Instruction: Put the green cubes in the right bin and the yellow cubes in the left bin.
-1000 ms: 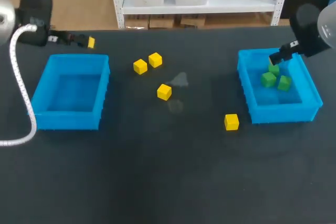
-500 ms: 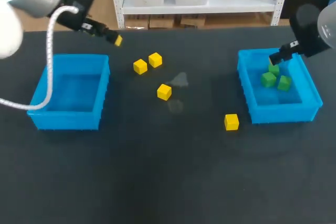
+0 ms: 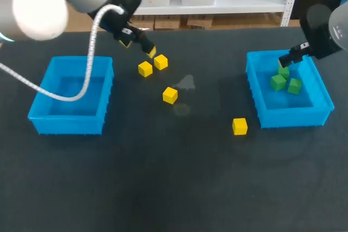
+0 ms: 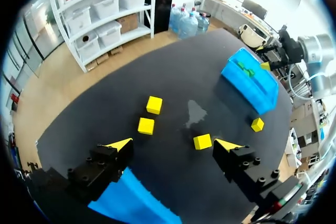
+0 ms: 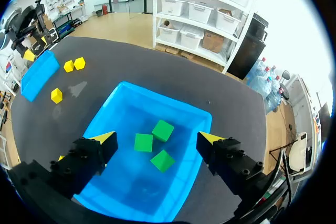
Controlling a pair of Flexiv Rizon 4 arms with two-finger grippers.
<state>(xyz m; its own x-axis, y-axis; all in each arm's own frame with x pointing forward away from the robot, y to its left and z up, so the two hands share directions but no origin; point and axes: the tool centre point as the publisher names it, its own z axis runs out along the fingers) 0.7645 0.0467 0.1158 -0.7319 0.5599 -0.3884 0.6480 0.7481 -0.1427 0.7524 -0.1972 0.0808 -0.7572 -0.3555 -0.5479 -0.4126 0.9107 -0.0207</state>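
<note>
Head view: three green cubes point(image 3: 283, 80) sit in the right bin point(image 3: 288, 119), so that half looks done, with the right hand point(image 3: 284, 60) spread wide above them. Four yellow cubes point(image 3: 170, 95) lie loose on the counter point(image 3: 174, 177). The left bin point(image 3: 65, 123) holds none, and the left hand point(image 3: 150, 52) hangs wide open over the pair nearest the far edge.

**Item count, by kind**

Open-topped blue plastic bins: 2. Landmark = right bin point(image 3: 293, 117). The left bin point(image 3: 68, 120) stands well apart from it.

Small green cubes: 3, all inside the right bin: first green cube point(image 5: 143, 142), second green cube point(image 5: 163, 129), third green cube point(image 5: 163, 160).

Small yellow cubes: 4, all outside the right bin. Nearest yellow cube point(image 3: 240, 126) is just beside its front corner, and the middle yellow cube point(image 3: 170, 95) is farther off. Yellow cube A point(image 3: 145, 69) and yellow cube B point(image 3: 160, 62), a close pair, are farthest.

Yellow-tipped two-finger grippers: 2. Right gripper point(image 5: 157, 137) is over the right bin; left gripper point(image 4: 174, 143) is well apart from it.
</note>
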